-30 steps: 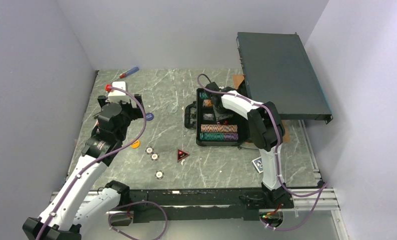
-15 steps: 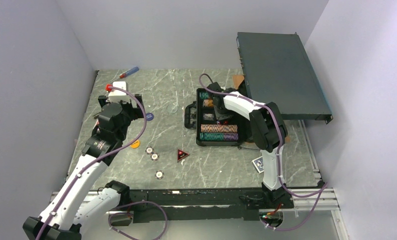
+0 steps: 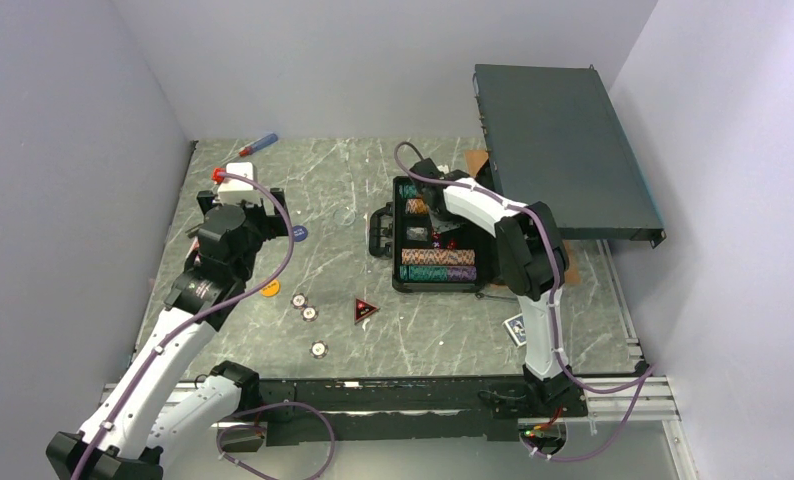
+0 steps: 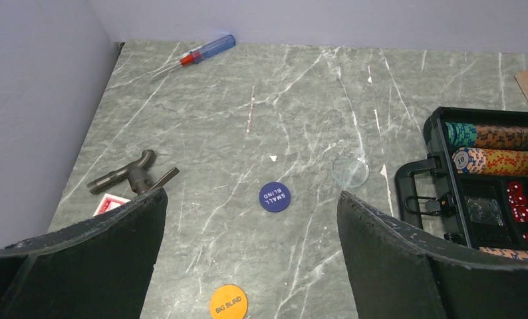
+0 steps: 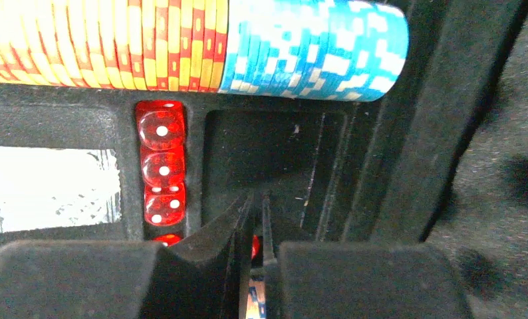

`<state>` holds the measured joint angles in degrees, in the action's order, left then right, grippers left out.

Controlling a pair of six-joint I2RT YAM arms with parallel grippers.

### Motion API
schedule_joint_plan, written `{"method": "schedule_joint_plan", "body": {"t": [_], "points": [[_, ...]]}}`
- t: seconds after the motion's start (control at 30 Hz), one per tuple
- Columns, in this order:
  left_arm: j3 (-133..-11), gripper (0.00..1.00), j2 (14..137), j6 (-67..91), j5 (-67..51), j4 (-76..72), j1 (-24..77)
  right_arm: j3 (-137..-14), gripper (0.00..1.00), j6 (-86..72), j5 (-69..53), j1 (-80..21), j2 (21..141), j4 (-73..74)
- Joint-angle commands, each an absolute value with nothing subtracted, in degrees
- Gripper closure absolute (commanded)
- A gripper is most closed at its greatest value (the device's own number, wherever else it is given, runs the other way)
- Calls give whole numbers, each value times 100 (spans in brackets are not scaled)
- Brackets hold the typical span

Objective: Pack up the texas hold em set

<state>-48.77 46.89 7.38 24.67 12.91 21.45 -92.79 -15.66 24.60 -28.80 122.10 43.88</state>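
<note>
The dark case [image 3: 394, 240] lies open on the table, with striped chip rows [image 3: 436, 258] inside. My right gripper [image 3: 433, 208] reaches down into it. In the right wrist view it [image 5: 256, 206] is shut over an empty compartment, beside a column of red dice [image 5: 161, 163] and below a chip row [image 5: 181, 46]; I see nothing held. My left gripper [image 4: 251, 194] hangs open above the table. Below it lie the blue small blind button [image 4: 274, 197] and the orange big blind button [image 4: 228, 302]. A red card deck [image 4: 112, 203] peeks out by its left finger.
Loose chips [image 3: 310, 313], a red triangular piece [image 3: 364, 310] and a blue-backed card [image 3: 516, 328] lie near the front. A clear disc [image 4: 350, 170], a dark T-shaped tool [image 4: 132, 176] and a screwdriver [image 4: 208, 50] lie further back. A large rack box [image 3: 563, 140] leans at the right.
My right gripper has closed and shifted slightly toward the far end of the case. The left arm has stayed still.
</note>
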Motion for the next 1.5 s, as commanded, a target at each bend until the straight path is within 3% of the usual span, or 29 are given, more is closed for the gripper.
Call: {"method": "schedule_joint_plan", "body": {"t": [0.0,0.1,0.27,0.93,1.23,1.47], "points": [[-5034,1,4720,831,2406,1144,2136,-9637,80,-1411,2359,-2891,11966,4734],[-5044,1,4730,833,2384,1137,2136,-9326,64,-1447,1517,-2900,11626,4595],[-5044,1,4759,852,2324,1128,2136,-9301,59,-1468,1392,-2900,11800,4988],[-5036,0,4816,845,2330,1116,2136,-8645,56,-1695,2183,-2855,11765,5086],[-5033,1,4823,852,2397,1136,2131,-8544,64,-1769,2794,-2870,11998,5232],[-5040,1,4822,864,2380,1142,2136,-8549,63,-1764,3352,-2930,12079,5253]]}}
